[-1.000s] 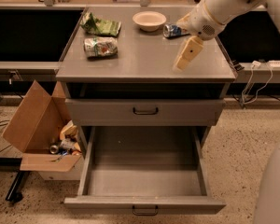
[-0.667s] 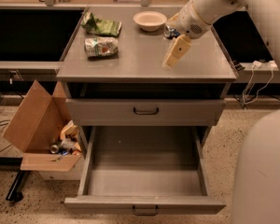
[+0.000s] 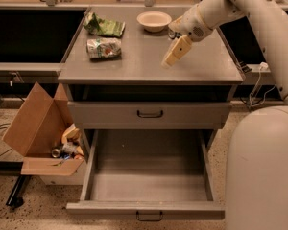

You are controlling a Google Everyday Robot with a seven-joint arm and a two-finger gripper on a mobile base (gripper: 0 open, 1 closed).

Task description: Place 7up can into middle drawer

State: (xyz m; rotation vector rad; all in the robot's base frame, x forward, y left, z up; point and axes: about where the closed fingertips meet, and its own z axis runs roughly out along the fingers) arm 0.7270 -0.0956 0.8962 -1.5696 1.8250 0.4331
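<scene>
The 7up can [image 3: 103,48], silver-white with green markings and dented, lies on its side on the left part of the grey cabinet top [image 3: 144,66]. My gripper [image 3: 170,60] hangs just above the cabinet top, right of centre. It is about a hand's width to the right of the can and holds nothing. The middle drawer [image 3: 149,178] is pulled out at the bottom, a broad flat grey tray with a black loop handle [image 3: 149,217] on its front. The tray is bare inside.
A green foil snack bag [image 3: 104,27] lies behind the can. A cream bowl [image 3: 154,20] stands at the back, close to my wrist. A shut drawer front [image 3: 150,114] sits above the open drawer. An open cardboard box [image 3: 38,133] with rubbish stands on the floor at left.
My arm has swung left across the cabinet top, bringing the gripper from the right side nearer the middle and closer to the can. The can and drawer have not moved.
</scene>
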